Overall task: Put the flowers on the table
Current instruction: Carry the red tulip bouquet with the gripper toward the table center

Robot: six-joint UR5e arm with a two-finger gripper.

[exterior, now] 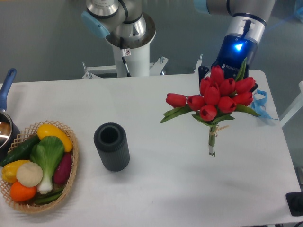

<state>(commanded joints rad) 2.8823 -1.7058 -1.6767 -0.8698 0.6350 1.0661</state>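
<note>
The robot arm has shiny silver round joints with light blue caps. Its white post carries a small sticker. A blue light glows on its black wrist.

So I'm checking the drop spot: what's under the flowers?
Bare white table lies below the flowers. The tool behind the blooms is covered, so its grip isn't visible.
</note>
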